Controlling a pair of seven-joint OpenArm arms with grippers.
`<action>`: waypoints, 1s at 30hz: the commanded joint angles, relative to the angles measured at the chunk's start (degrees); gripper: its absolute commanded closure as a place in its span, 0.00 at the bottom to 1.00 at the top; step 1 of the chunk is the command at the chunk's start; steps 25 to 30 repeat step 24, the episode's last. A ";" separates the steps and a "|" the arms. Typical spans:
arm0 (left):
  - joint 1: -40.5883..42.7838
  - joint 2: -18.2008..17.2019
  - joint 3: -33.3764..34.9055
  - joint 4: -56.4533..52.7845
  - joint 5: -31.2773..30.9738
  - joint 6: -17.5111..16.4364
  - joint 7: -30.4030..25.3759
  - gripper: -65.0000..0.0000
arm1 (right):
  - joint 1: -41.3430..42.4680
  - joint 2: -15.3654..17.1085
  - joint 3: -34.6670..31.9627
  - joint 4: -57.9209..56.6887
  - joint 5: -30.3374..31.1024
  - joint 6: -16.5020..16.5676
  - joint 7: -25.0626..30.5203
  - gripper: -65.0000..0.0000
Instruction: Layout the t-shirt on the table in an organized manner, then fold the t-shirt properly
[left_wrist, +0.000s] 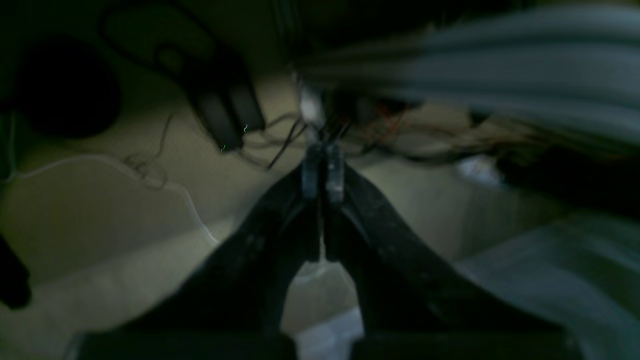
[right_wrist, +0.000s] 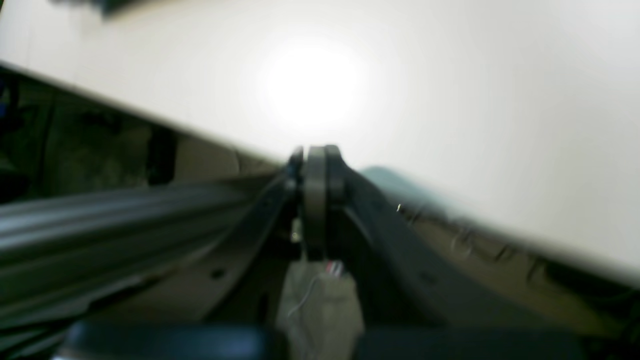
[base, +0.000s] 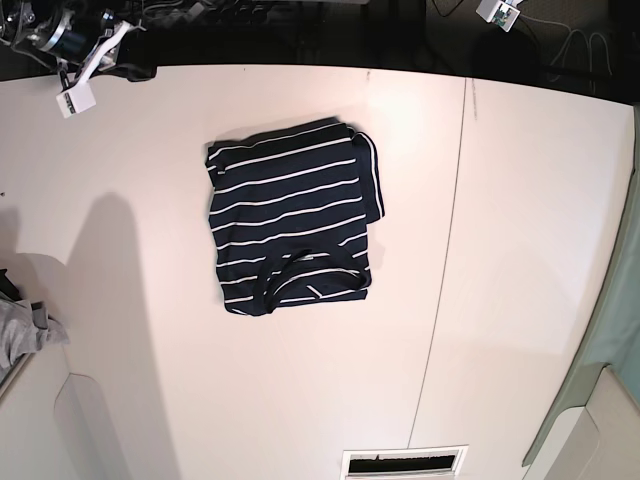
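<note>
The t-shirt, dark navy with thin white stripes, lies folded into a compact rectangle on the white table, left of the table's dark seam. Its neckline faces the near edge. Part of an arm shows in the base view. In the left wrist view my left gripper is shut with nothing between its fingers, hanging over a dim floor with cables. In the right wrist view my right gripper is also shut and empty, beside the table's edge. The shirt shows in neither wrist view.
A small grey cloth lies at the table's left edge. A white tag-like part of my arm is at the far left corner, and a white slotted plate at the near edge. Cables and gear lie on the floor.
</note>
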 joint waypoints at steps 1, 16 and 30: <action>0.79 -1.81 0.20 -1.01 -0.20 1.38 -0.02 1.00 | -1.62 0.09 0.11 0.87 0.13 0.55 0.85 1.00; -11.30 -12.17 20.63 -25.83 1.95 12.92 0.28 1.00 | -6.16 -10.38 -11.15 -11.96 -21.29 -2.25 -0.52 1.00; -22.36 -6.10 29.07 -47.19 4.39 13.18 -6.54 1.00 | 4.39 -11.15 -18.78 -27.23 -28.48 -6.14 -0.46 1.00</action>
